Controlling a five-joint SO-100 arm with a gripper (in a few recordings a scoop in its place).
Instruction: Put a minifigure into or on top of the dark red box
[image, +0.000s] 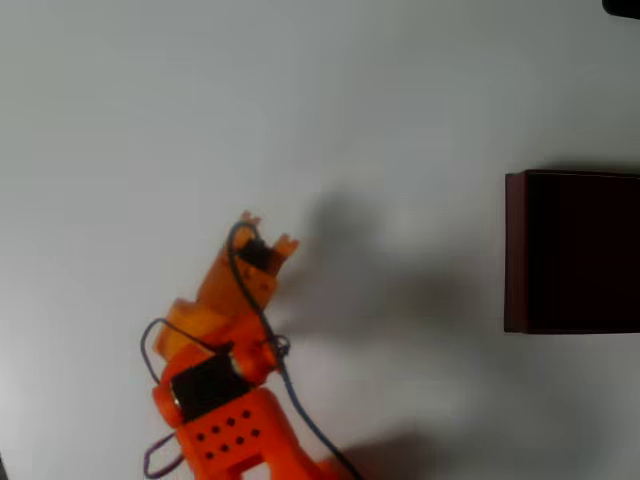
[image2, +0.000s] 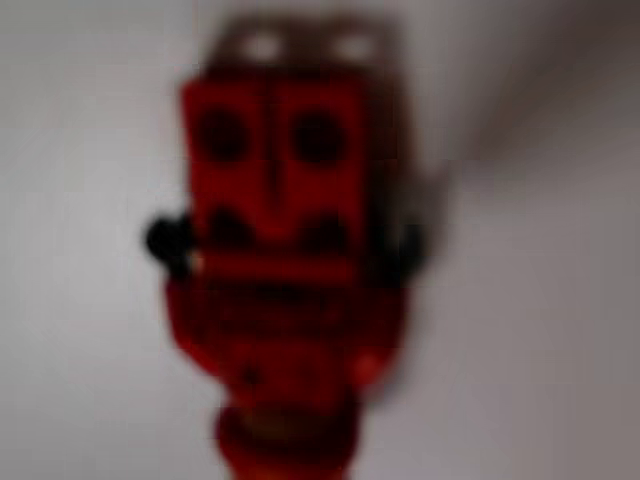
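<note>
Though blurred in wrist view, minifigure (image2: 285, 270) bright red, black hands.

Right under my wrist camera I see the minifigure (image2: 285, 260), very close and badly out of focus, a bright red body that fills the middle of the picture from near the top edge down to the bottom edge. Four dark round spots sit on its upper half, two above and two below, a small black knob sticks out at its left side, and a greyish part with two pale spots caps its far end. It lies against a plain pale surface (image2: 80, 380), with a soft shadow (image2: 520, 110) running off to the upper right.
</note>
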